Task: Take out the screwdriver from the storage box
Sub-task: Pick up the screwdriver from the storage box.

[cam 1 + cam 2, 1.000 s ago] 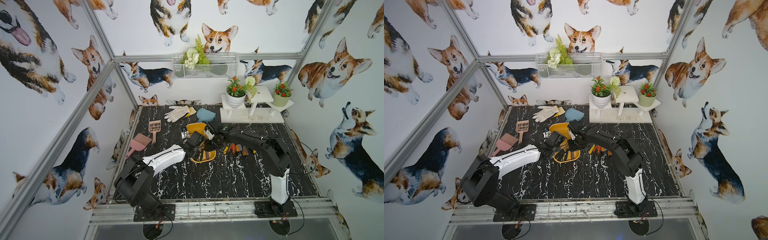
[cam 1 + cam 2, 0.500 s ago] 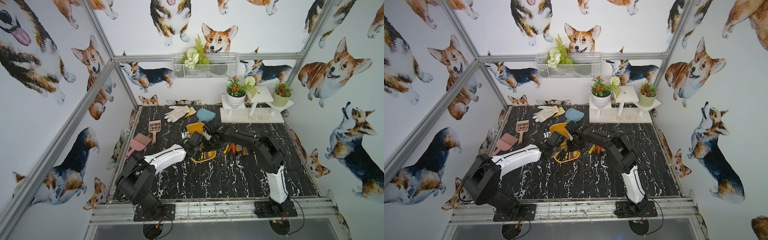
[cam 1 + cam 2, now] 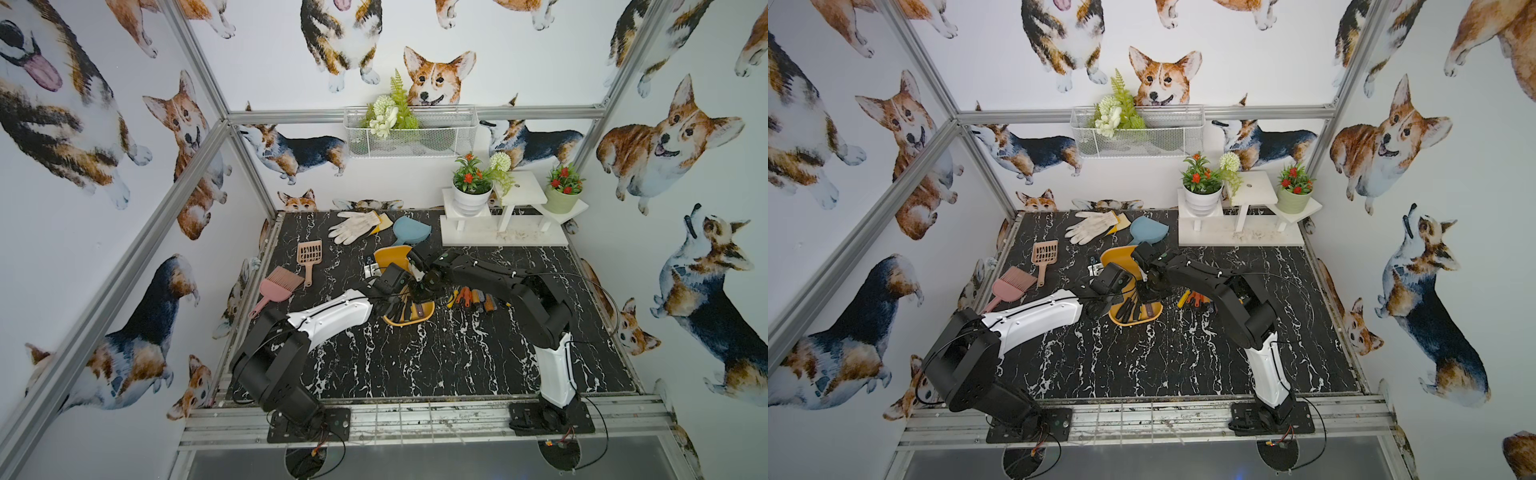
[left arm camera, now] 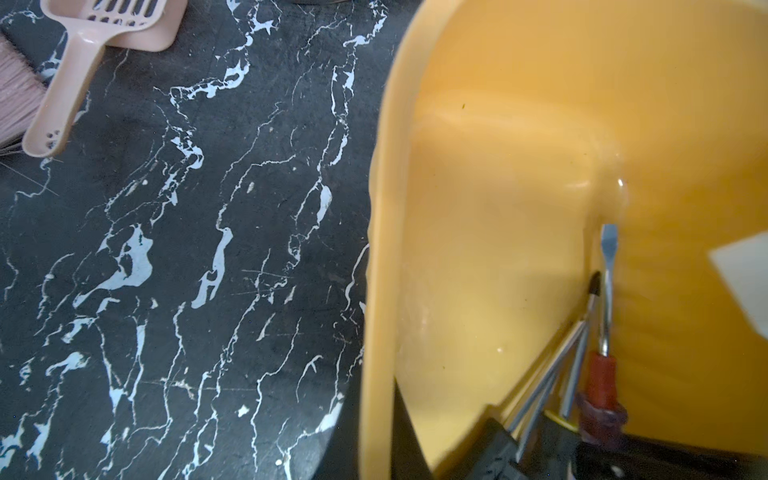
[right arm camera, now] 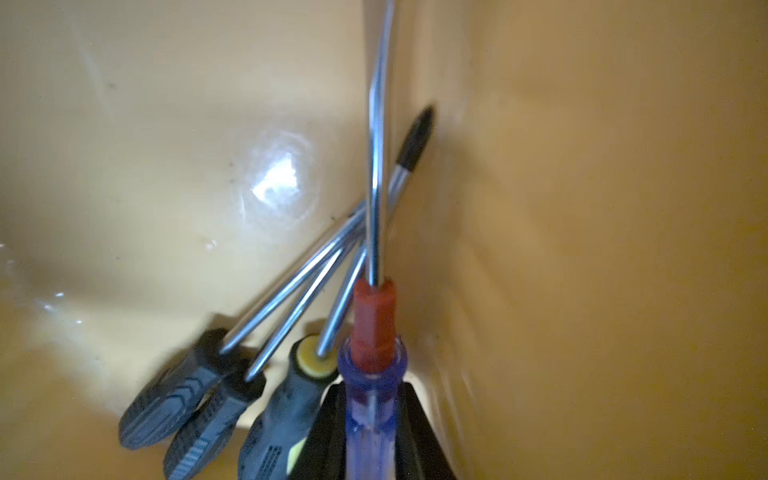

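Marble table (image 3: 415,365), storage box (image 3: 390,257) partly hidden, left fingers (image 4: 409,436) pinching its rim, right fingers (image 5: 328,436) clasping screwdriver (image 5: 372,374), tip cropped

Top views overlook table (image 3: 415,365); wrist views close on storage box (image 4: 498,166).

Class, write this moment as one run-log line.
left pincer: shut on mustard-yellow plastic storage tub wall | right pincer: shut on translucent blue-handled screwdriver with red collar | screwdriver: inside tub
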Available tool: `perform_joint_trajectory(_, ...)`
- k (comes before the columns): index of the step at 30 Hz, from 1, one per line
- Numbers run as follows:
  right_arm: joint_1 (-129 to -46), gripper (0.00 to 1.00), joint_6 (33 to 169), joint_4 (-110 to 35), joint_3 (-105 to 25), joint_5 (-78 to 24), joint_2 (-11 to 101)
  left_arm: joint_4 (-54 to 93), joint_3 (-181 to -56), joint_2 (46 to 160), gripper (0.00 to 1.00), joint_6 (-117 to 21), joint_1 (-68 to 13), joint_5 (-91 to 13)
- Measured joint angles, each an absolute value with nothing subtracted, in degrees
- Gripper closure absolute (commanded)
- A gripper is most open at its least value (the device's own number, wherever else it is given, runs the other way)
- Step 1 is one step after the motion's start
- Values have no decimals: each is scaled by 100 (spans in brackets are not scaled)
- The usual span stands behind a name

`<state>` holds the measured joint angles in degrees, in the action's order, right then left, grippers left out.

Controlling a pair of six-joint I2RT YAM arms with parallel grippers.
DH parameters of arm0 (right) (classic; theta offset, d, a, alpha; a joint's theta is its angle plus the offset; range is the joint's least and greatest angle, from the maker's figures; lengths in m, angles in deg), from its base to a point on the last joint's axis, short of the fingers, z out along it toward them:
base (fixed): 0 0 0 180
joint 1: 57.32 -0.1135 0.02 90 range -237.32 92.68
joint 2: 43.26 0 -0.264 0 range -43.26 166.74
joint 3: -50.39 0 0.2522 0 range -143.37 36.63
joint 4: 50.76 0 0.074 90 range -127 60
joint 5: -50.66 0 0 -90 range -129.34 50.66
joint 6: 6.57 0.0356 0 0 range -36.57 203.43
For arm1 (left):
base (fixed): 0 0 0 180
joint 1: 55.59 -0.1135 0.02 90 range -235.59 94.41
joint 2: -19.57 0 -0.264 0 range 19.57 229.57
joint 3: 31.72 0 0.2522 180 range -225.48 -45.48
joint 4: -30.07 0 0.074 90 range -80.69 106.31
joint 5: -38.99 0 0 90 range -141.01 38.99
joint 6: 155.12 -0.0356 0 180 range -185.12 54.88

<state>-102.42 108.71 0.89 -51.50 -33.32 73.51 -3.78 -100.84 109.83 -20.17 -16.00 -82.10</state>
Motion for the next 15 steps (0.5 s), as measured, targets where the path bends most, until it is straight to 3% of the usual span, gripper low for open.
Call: perform_joint_trajectory(15, -10229, 100, 10761, 48, -4934, -3415, 6766, -363, -10033, 11173, 100, -1901, -1604, -8293)
